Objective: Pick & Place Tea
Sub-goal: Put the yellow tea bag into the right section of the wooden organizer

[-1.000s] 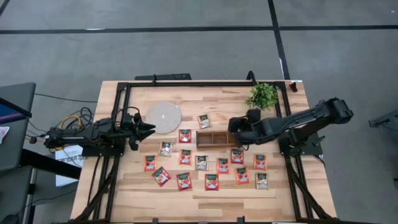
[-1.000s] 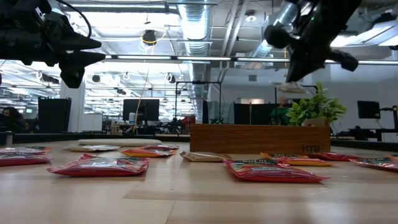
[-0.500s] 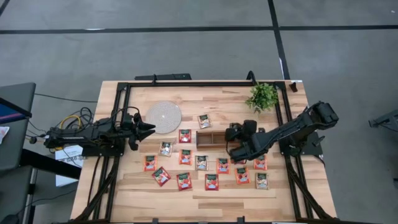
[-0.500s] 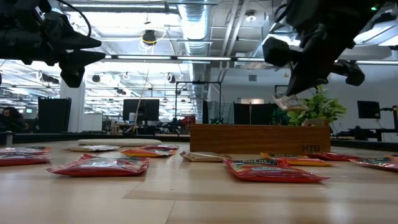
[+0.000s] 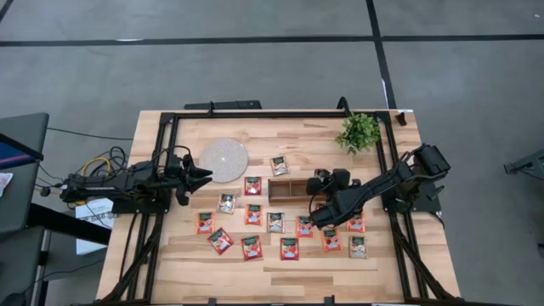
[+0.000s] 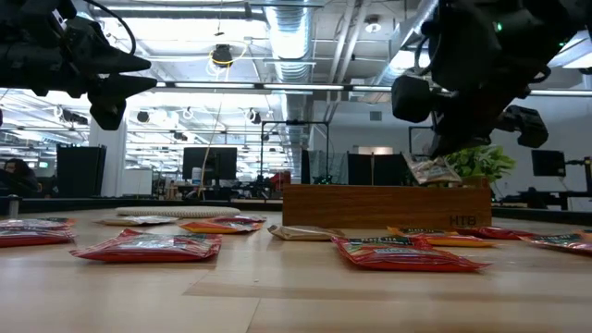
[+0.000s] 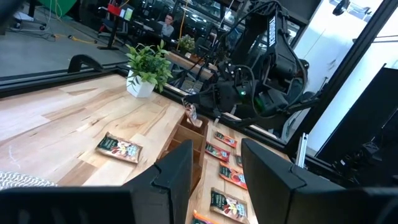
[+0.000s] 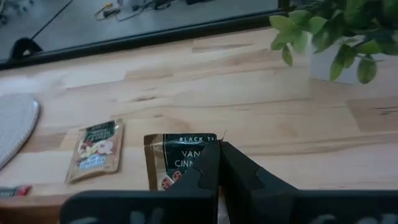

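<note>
High view, right gripper (image 5: 318, 214): we see it reaching in from the right side, its fingers over the right end of the wooden tray (image 5: 291, 189).
Right wrist view, held sachet (image 8: 179, 163): we find the fingers pinched together on the edge of a dark sachet with pale lettering, which hangs in front of the camera.
Low view, same sachet (image 6: 431, 170): we see it dangling below the gripper, clear of the table and about level with the tray's top edge.
High view, left gripper (image 5: 204, 174): it waits at the left side of the table, beside the round white disc (image 5: 223, 159).
Left wrist view, left fingers (image 7: 176, 176): we see them standing apart with nothing between them.
High view, loose tea: one pale sachet (image 5: 279, 165) lies alone on the far side of the tray; the red ones (image 5: 252, 185) lie in rough rows on the near side, across the middle of the table.
High view, tray contents: we cannot tell for sure whether any compartment holds anything; the tray looks small and dark here.
High view, plant (image 5: 359, 131): a small green potted plant stands at the far right, well apart from the sachets.
</note>
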Controlling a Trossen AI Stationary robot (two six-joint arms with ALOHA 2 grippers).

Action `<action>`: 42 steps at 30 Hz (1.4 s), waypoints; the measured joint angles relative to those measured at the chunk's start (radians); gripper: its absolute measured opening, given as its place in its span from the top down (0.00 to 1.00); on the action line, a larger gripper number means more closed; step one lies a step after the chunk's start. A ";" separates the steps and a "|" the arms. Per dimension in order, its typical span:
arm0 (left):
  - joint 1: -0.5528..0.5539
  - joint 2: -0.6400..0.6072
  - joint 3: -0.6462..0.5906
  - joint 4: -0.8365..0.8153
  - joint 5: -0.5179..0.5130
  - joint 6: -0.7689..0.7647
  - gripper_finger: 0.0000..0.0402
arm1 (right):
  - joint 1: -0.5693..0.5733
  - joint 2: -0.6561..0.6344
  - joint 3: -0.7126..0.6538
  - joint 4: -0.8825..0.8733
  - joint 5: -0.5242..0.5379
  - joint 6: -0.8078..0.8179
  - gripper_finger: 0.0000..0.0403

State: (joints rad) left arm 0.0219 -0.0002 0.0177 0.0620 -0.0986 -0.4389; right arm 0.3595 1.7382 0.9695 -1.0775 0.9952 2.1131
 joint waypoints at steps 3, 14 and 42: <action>0.000 0.000 0.000 0.000 0.000 0.000 0.68 | 0.000 0.000 0.000 -0.002 0.000 0.013 1.00; 0.000 0.000 0.000 0.000 0.000 0.000 0.68 | 0.000 -0.006 0.000 0.012 -0.035 0.007 0.99; 0.000 0.000 0.000 0.000 0.000 0.000 0.68 | 0.003 -0.079 0.115 -0.218 -0.057 -0.097 0.76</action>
State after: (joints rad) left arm 0.0219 -0.0002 0.0177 0.0620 -0.0987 -0.4387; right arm 0.3625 1.6590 1.0845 -1.2959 0.9379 2.0158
